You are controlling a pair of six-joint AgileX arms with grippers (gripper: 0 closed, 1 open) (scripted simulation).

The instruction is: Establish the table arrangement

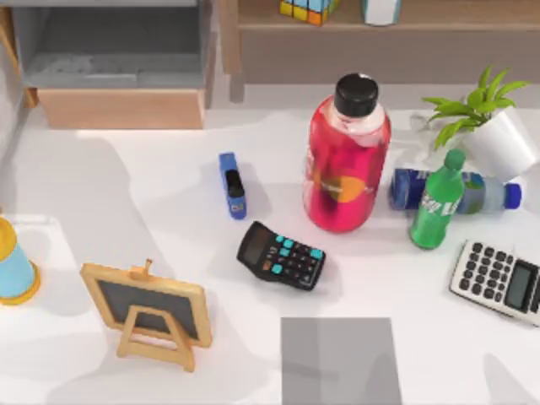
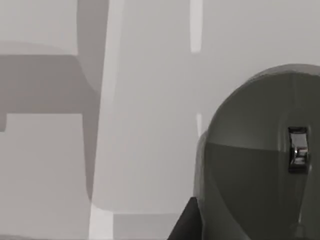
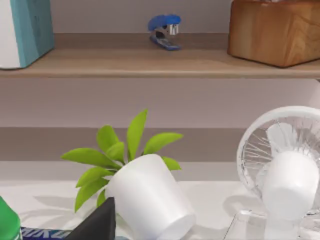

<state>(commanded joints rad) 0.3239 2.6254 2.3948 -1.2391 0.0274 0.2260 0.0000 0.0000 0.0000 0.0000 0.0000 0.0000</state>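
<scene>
The wide white table (image 1: pixel 126 186) spans the whole top view. At centre, our tall red bottle (image 1: pixel 346 164) may topple; at right the tilted white plant pot (image 1: pixel 499 142) (leaning already) could roll. Our grippers' opening we cannot tell.

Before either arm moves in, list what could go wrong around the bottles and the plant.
1. The tall red bottle stands upright amid clutter; a nudge could topple it onto the black calculator.
2. The potted plant is tilted, apparently against the lying blue bottle; shifting that bottle may tip it.
3. The green bottle stands close in front and could fall.
</scene>
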